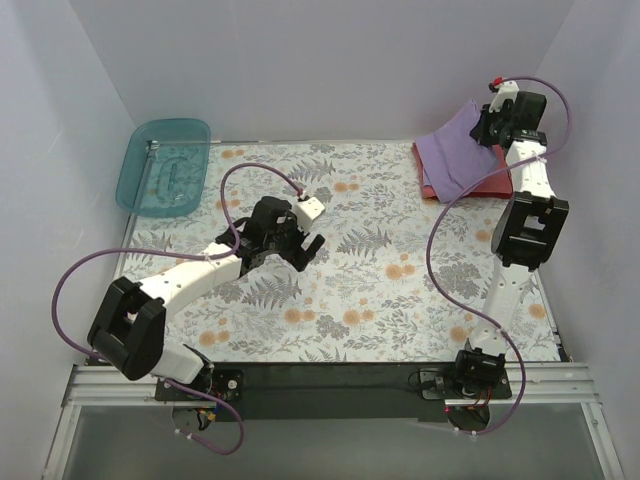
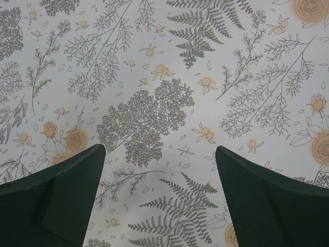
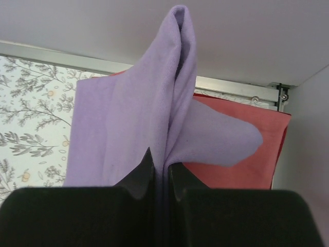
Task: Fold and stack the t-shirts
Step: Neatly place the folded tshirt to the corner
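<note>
Currently the left gripper (image 1: 308, 252) hangs low over the fern-and-flower table cover (image 1: 380, 300), left of centre. Its jaws are spread wide, and the wrist view shows only bare print between the fingers (image 2: 61, 200). Farther back, at the far right corner, the right gripper (image 3: 161, 165) has its jaws pinched on a fold of the lavender t-shirt (image 3: 118, 134), holding that edge up in a peak. The lower part of the shirt drapes onto the coral-red t-shirt (image 3: 247, 164), which lies flat by the back rail. A teal translucent bin (image 1: 165, 165) sits at the far left corner, well apart from both shirts.
</note>
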`<action>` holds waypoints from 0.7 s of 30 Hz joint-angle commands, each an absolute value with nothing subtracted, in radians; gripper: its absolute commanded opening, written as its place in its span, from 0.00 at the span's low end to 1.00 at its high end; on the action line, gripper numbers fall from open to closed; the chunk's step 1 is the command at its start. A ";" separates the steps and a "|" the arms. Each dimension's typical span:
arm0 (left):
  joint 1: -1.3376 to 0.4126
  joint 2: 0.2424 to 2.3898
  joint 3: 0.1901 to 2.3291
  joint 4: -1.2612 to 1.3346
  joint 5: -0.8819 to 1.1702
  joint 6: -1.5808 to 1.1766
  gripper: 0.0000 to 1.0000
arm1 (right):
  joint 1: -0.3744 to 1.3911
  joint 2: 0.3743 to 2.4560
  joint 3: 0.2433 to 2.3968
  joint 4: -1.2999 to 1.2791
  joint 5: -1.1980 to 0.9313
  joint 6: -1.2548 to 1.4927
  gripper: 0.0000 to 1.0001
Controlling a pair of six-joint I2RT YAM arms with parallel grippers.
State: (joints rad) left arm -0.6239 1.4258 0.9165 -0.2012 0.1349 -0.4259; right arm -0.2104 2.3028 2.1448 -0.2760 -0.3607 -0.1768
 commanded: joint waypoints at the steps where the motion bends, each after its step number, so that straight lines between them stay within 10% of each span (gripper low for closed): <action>1: -0.624 1.425 0.959 -0.216 0.147 -0.416 0.88 | -0.242 2.322 2.172 -0.181 -0.397 -0.215 0.01; 4: -0.626 1.436 0.968 -0.221 0.144 -0.416 0.89 | -0.252 2.336 2.166 -0.157 -0.377 -0.233 0.10; 8: -0.624 1.443 0.977 -0.230 0.127 -0.417 0.89 | -0.264 2.327 2.142 -0.143 -0.275 -0.275 0.60; 21: -0.537 1.450 1.112 -0.466 0.317 -0.551 0.89 | -0.293 2.116 2.011 -0.143 -0.244 -0.328 0.89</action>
State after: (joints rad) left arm -0.5797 1.4570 1.0542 -0.3889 0.2268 -0.4938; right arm -0.2932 2.2578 2.0315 -0.1844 -0.2192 -0.3172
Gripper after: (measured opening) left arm 0.888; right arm 0.887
